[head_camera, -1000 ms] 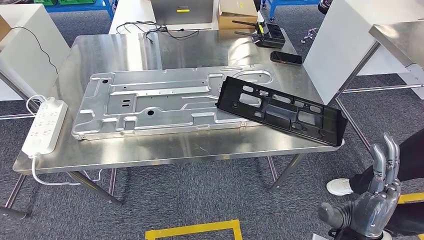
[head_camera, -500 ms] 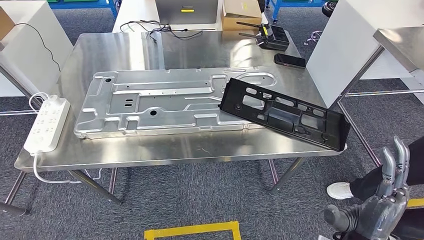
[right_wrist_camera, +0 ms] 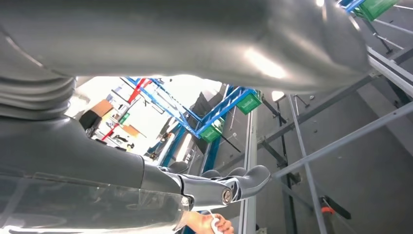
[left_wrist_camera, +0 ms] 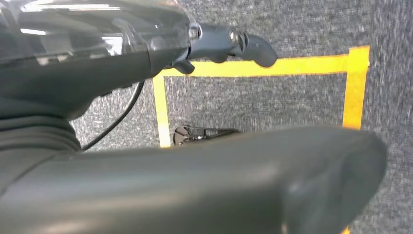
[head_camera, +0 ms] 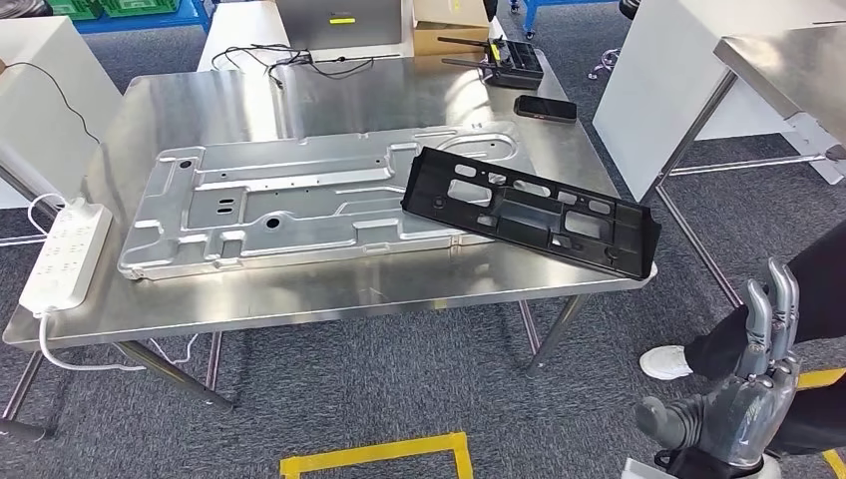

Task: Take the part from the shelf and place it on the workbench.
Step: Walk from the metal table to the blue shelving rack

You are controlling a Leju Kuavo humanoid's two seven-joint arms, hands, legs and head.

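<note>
Head view first: I see the black part (head_camera: 529, 211) lying on the workbench (head_camera: 329, 295), its far-left end overlapping the big stamped metal plate (head_camera: 299, 200) and its near-right end reaching the bench's right edge, perhaps slightly past it. From how it lies, I judge the placing done.

My right hand (head_camera: 743, 399) hangs low, well apart from the bench and off its right corner, holding nothing; the fingers point upward, close together, thumb out to the side. My left hand (left_wrist_camera: 219, 41) shows over carpet and yellow floor tape (left_wrist_camera: 355, 87), fingers open, holding nothing.

I'd guess the part is moulded plastic: light, fairly stiff, full of cut-outs, a little prone to flex along its length. If I had to shift it inward, I would take hold along a long rim near the middle, clear of the thin webs between openings.
</note>
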